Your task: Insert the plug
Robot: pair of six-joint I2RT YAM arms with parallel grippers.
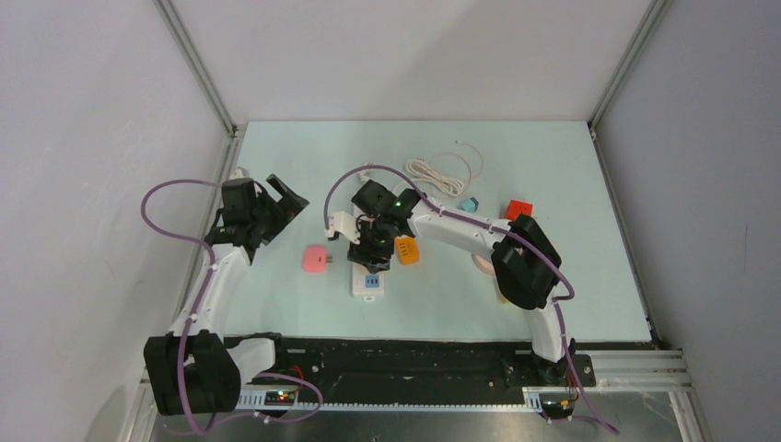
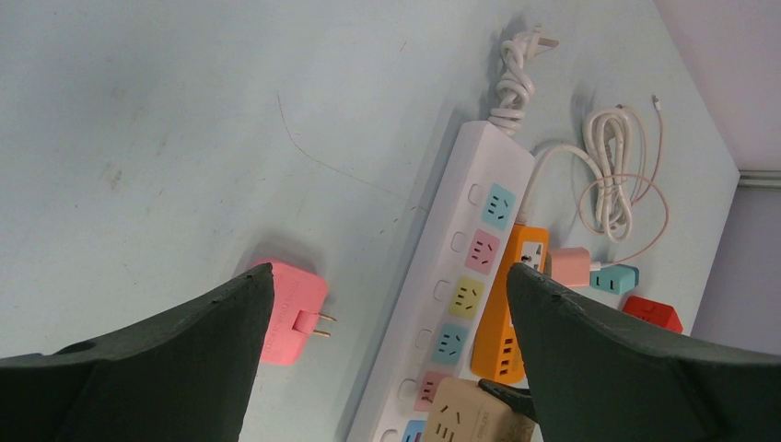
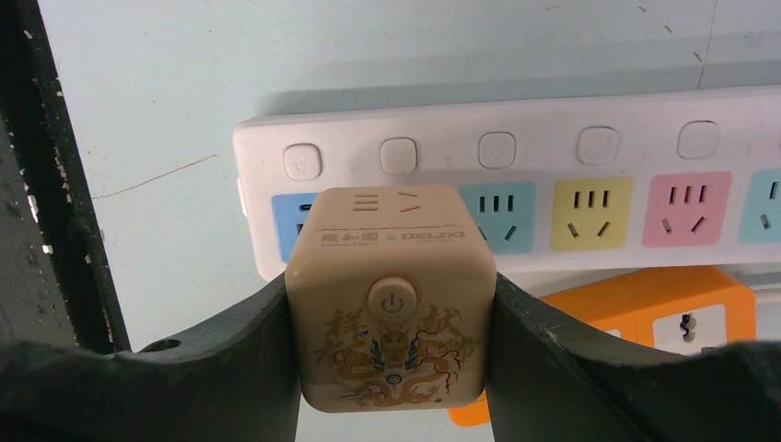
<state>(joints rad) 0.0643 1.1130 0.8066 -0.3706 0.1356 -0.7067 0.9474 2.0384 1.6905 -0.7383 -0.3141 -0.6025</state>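
Item: beige cube plug adapter (image 3: 390, 299), clenched in the right pincer (image 1: 373, 243), mid-way across the bench (image 1: 571, 295), over the near end of the white power strip (image 3: 553, 157) (prongs hidden).
Orientation: button face toward the wrist; the strip's long axis runs from near edge to far edge.
Handling: square the cube to the socket, press straight down.
Also: left pincer (image 2: 389, 270), spread, holding nothing.

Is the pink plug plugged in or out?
Out. The pink plug lies on the table, prongs bare, apart from the power strip.

Right gripper (image 3: 390, 313) clamps a beige dragon-printed cube plug (image 3: 391, 249) in front of a white plastic power strip (image 3: 553, 120) with coloured sockets
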